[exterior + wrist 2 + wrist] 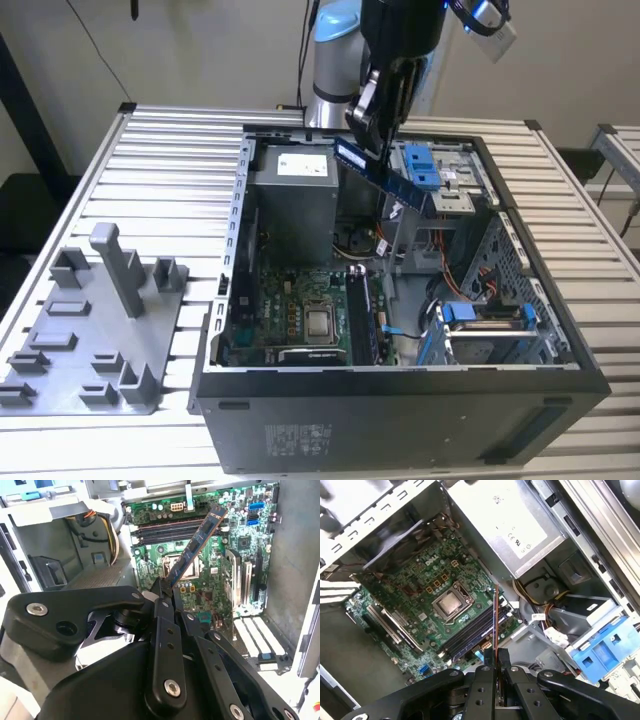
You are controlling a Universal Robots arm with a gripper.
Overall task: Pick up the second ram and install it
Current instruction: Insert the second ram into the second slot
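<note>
Second ram [405, 190] [197, 545] [496, 620] hangs tilted above the open computer case [350, 420], over its far half. The gripper [372, 140] [164, 592] [496, 657] is clamped narrowly near the middle of it, and one end slants down toward the case interior. Inside the case, the motherboard [290, 300] [210, 580] [420, 580] lies on the floor. Its processor socket [320, 325] [451, 602] sits just beside the long memory slots [165, 530] [470, 635]. The grey power supply [290, 190] [520, 525] fills a far corner of the case, near the ram. Blue drive brackets [420, 165] [600, 645] and loose cables crowd the case's side by the slots. Above the case's rim there is open room. A grey tray with upright posts [90, 330] stands outside the case, on the slatted table [170, 150].
</note>
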